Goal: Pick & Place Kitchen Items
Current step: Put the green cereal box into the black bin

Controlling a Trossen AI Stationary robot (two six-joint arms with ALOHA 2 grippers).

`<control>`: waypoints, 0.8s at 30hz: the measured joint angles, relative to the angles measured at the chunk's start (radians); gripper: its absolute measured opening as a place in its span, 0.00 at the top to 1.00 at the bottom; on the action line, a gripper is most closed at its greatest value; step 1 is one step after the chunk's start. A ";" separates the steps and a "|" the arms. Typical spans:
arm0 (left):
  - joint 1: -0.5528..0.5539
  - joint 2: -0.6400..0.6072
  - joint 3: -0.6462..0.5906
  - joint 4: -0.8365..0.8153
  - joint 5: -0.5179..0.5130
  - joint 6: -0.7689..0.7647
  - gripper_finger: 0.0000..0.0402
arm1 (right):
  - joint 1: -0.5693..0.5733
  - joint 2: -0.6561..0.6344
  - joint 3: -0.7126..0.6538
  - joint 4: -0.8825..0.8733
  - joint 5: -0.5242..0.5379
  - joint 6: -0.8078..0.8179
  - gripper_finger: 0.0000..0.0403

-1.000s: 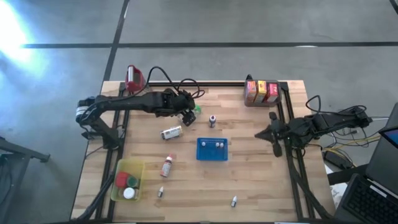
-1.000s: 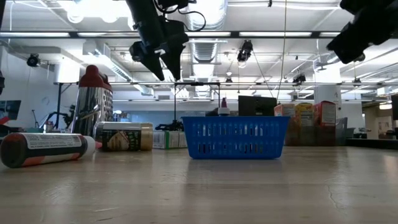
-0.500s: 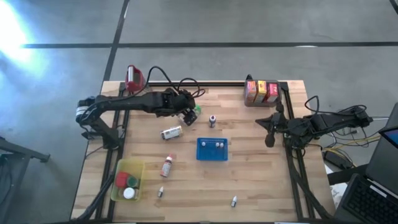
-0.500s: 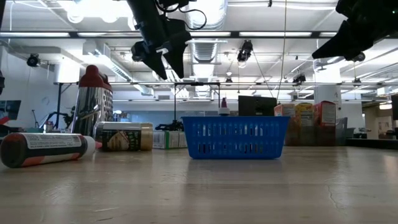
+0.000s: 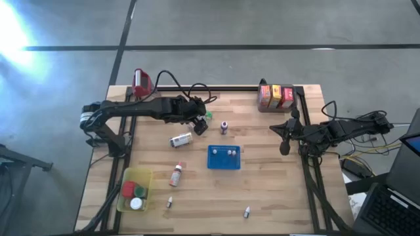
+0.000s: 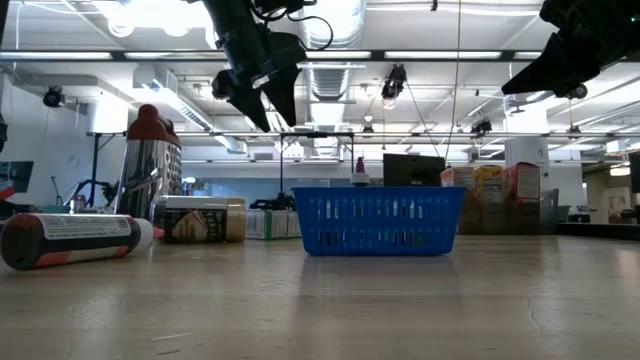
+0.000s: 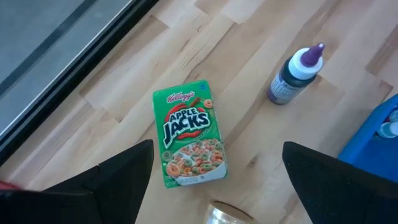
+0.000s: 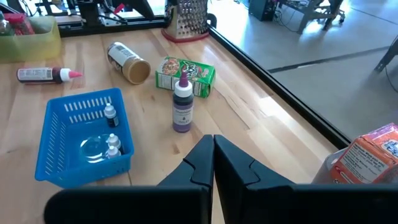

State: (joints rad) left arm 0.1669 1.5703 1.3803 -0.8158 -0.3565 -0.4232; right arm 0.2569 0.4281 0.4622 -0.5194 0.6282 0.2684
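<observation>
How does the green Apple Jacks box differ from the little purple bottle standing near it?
The Apple Jacks box is a flat green carton lying on its back, label up; the purple bottle is round, dark purple and stands upright with a pale pointed cap. The box shows bright printed cereal art; the bottle looks plain. Both rest on the wooden table, apart from each other.
</observation>
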 joint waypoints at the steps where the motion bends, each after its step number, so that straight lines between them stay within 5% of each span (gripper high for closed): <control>1: 0.000 0.000 -0.004 0.000 0.000 0.000 0.10 | 0.000 0.000 0.000 0.000 0.000 0.000 0.98; 11: 0.021 0.001 -0.009 0.004 0.003 -0.200 0.08 | 0.000 0.000 0.000 0.000 0.000 0.000 0.98; 24: 0.068 0.102 -0.012 -0.032 0.063 -0.157 0.00 | 0.000 0.000 0.000 0.000 0.000 0.000 0.98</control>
State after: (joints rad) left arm 0.2348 1.6724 1.3682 -0.8479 -0.2936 -0.5801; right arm 0.2569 0.4281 0.4618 -0.5190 0.6281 0.2687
